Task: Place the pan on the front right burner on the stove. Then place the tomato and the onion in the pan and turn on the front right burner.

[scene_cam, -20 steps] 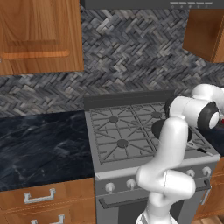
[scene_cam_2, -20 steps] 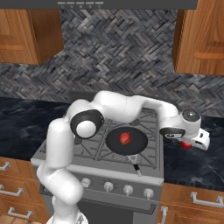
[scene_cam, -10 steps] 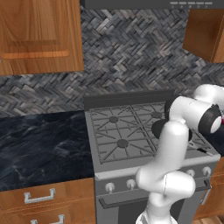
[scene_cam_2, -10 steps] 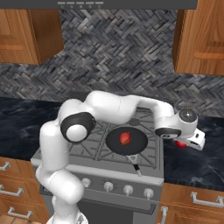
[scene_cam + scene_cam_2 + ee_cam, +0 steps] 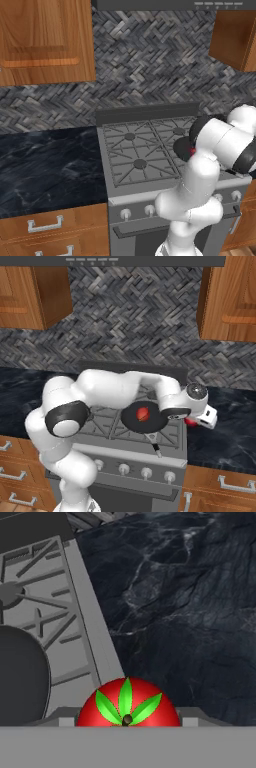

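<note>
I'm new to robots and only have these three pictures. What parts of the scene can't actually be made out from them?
- Fingertips around the tomato: hand view, cut off by the bottom edge.
- Front right burner: right base view, covered by the pan.
- Gripper: right base view, too small to judge its jaws.
- Pan in the left base view: mostly hidden behind the arm.

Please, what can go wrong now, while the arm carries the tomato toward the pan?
1. The tomato sits between the fingers above the stove's right edge, not yet over the pan. If it slips, it may roll onto the dark counter.
2. The onion already lies in the pan; a tomato dropped from high up could knock it.
3. The pan handle points toward the front edge, so the arm might bump it.
</note>
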Available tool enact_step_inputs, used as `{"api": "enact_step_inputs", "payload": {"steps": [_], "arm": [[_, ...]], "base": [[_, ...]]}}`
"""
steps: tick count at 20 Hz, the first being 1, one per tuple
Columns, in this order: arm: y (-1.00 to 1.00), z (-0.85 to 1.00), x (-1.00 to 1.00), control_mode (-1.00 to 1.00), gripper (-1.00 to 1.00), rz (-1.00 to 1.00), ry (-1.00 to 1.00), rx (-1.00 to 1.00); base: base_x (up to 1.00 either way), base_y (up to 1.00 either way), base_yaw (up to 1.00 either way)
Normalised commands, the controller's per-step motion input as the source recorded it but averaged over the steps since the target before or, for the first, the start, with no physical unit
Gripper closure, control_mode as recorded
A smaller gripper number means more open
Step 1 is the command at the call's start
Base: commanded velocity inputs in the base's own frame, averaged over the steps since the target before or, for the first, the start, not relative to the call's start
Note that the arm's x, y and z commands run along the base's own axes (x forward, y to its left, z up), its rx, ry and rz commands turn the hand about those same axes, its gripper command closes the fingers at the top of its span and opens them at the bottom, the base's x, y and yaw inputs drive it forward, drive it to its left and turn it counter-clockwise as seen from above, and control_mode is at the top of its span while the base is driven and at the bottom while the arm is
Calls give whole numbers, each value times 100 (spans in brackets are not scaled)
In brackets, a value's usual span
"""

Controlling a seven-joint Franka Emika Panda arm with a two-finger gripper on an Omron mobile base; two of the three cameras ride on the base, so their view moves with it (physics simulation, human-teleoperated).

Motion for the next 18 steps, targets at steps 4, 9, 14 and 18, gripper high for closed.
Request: {"api": "enact_step_inputs", "payload": {"steps": [4, 9, 14, 18], "arm": [[52, 5, -31, -100, 100, 0, 5, -3], [53, 10, -3, -100, 100, 0, 2, -6], [46, 11, 0, -100, 100, 0, 0, -3], [35, 11, 0, -100, 100, 0, 0, 0]], "base": [[0, 0, 0], [0, 0, 0], [0, 0, 0], [0, 0, 0]]}}
